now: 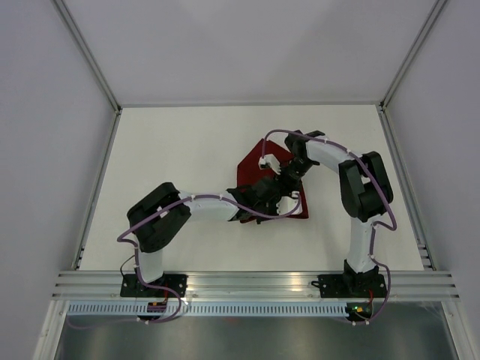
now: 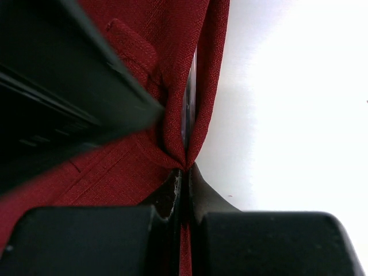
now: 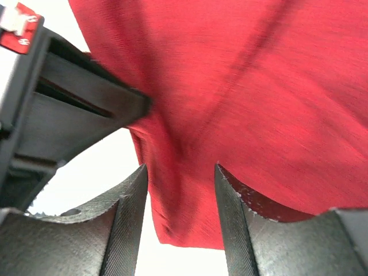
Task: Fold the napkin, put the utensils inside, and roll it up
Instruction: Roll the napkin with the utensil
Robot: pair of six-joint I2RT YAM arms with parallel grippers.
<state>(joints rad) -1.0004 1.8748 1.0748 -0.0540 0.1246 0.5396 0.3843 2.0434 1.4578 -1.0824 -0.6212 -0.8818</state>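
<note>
The dark red napkin [image 1: 253,160] lies bunched at the table's middle, mostly under both arms. My left gripper [image 1: 268,192] is shut on a pinched fold of the napkin [image 2: 172,115], the cloth squeezed flat between its jaws [image 2: 185,175]. In that fold's slit shows a narrow grey strip [image 2: 191,86], seemingly the knife's blade; the rest of the utensils is hidden. My right gripper [image 1: 289,175] hovers just beyond, open, and a hanging corner of the napkin [image 3: 190,218] drops loosely between its fingers [image 3: 131,198] without being pinched.
The white table [image 1: 172,157] is bounded by pale enclosure walls on three sides. An aluminium rail [image 1: 247,282] with both arm bases runs along the near edge. The left gripper's black body [image 3: 63,109] crowds the right wrist view.
</note>
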